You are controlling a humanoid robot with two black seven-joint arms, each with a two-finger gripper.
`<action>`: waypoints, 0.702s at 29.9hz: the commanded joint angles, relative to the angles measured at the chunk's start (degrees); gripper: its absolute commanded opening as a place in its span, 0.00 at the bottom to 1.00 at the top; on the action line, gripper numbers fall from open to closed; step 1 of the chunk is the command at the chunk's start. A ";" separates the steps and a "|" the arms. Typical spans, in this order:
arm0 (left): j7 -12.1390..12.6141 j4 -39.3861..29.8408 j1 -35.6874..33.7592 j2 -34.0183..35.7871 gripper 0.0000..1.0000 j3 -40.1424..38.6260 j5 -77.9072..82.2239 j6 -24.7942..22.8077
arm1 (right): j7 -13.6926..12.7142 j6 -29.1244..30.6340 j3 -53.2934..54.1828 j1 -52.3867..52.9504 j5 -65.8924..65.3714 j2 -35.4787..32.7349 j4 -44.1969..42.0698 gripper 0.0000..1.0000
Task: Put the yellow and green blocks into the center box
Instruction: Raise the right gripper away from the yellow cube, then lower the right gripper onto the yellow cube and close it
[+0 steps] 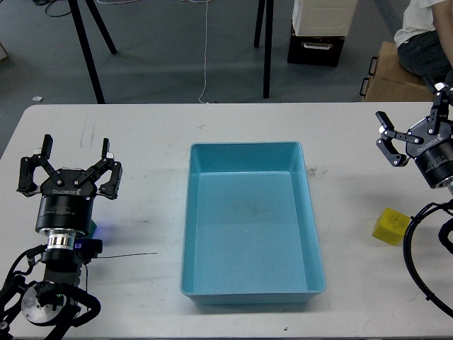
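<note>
The light blue box stands empty at the table's middle. A yellow block lies on the table to the right of the box, in full view. My right gripper is open and empty, held well above and beyond the yellow block near the table's right edge. My left gripper is open and empty at the left of the table. A sliver of teal-green shows beside my left wrist; it may be the green block, mostly hidden behind the arm.
Off the table's far edge are black tripod legs, a black case, cardboard boxes and a seated person. A thin dark wire lies on the white table left of the box.
</note>
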 commanded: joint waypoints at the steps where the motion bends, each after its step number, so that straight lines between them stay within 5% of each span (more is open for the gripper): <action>1: 0.00 0.52 -0.14 -0.03 1.00 -0.01 -0.01 -0.02 | 1.07 -2.30 -0.69 6.89 -12.40 -5.55 -0.07 0.98; 4: 0.00 0.70 -0.23 -0.12 1.00 -0.01 -0.01 -0.02 | 4.03 -5.20 -1.83 11.99 -23.46 -8.37 -0.25 0.97; 9: 0.00 0.70 -0.23 -0.12 1.00 -0.27 -0.01 -0.02 | 23.62 -5.38 -14.19 17.45 -42.29 -15.48 -1.74 0.97; 21: 0.00 1.49 -0.23 -0.21 1.00 -0.10 -0.01 -0.02 | 24.06 -4.86 -36.89 20.36 -69.65 -44.49 7.48 0.98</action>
